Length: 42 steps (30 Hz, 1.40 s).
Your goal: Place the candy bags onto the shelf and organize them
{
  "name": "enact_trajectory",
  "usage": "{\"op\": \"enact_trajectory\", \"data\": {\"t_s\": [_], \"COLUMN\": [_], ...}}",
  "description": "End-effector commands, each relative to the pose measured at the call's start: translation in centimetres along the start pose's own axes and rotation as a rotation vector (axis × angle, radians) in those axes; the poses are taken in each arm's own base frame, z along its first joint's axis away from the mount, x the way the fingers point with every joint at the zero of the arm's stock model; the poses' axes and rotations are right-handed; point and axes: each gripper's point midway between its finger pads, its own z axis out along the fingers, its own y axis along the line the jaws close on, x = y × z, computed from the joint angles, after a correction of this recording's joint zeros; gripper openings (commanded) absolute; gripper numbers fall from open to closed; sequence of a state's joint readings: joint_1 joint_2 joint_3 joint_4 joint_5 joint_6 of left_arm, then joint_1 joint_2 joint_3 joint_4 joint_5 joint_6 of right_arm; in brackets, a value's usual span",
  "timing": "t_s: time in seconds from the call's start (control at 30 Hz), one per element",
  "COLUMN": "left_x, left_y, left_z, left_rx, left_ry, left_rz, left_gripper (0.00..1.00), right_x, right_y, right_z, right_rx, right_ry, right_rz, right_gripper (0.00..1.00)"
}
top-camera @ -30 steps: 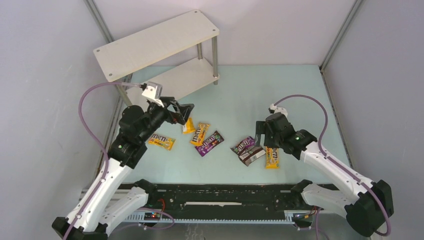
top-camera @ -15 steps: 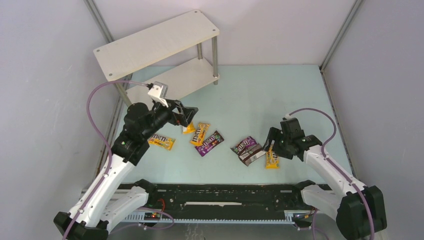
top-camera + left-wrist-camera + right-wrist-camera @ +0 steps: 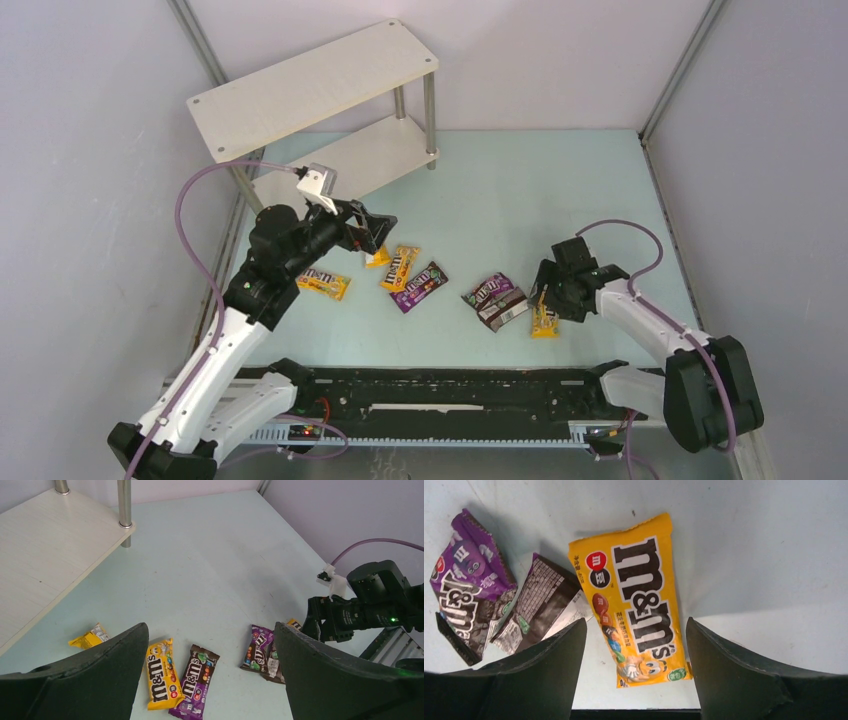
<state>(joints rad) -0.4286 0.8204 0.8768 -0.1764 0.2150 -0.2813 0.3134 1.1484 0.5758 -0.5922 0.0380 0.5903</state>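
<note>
Our left arm [image 3: 215, 350] and right arm [image 3: 655, 328] are white with black joints, each with a purple cable [image 3: 179, 210]. The left claw [image 3: 379, 231] and right claw [image 3: 546, 298] have broad dark wedge fingers [image 3: 734, 670]; a green light [image 3: 391, 619] glows on the right wrist.

High rear overview; two close, downward wrist views sharing the candy bags [image 3: 634, 600].

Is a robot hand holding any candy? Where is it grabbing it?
No, nothing is held. The left hand is open in the air. The right hand is open around a yellow bag that lies flat.
</note>
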Motion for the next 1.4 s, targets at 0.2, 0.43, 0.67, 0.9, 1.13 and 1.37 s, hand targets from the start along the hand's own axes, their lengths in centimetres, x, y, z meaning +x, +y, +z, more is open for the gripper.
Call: {"op": "enact_trajectory", "data": {"t_s": [0.2,0.43,0.67,0.9,1.13,1.37], "left_x": [-0.9,-0.7,-0.3,1.7,3.5,3.4], "left_y": [-0.4,-0.4,-0.5,-1.8,-2.6,-2.7], "left_z": [0.0,0.1,0.4,1.9,3.2,3.1], "left_rx": [0.017,0.021,0.03,0.114,0.166,0.168], "left_ry": [-0.016,-0.008,0.013,0.106,0.196,0.197], "left_rz": [-0.008,-0.01,-0.024,-0.112,-0.171,-0.166], "left_gripper": [1.0,1.0,1.0,1.0,1.0,1.0], "right_x": [-1.5,-1.4,-2.3,-3.2,-2.5,-2.6], "right_y": [0.1,0.1,1.7,4.4,4.1,2.9], "right_z": [1.5,1.5,-0.3,-2.0,-0.9,-0.5], "right_rx": [0.006,0.009,-0.068,-0.199,-0.177,-0.315], "right_ry": [-0.04,-0.047,-0.118,-0.178,-0.127,-0.098], "right_rz": [0.002,-0.016,-0.019,-0.016,-0.025,0.07], "right_gripper": [0.72,0.56,0.51,0.48,0.49,0.55]}}
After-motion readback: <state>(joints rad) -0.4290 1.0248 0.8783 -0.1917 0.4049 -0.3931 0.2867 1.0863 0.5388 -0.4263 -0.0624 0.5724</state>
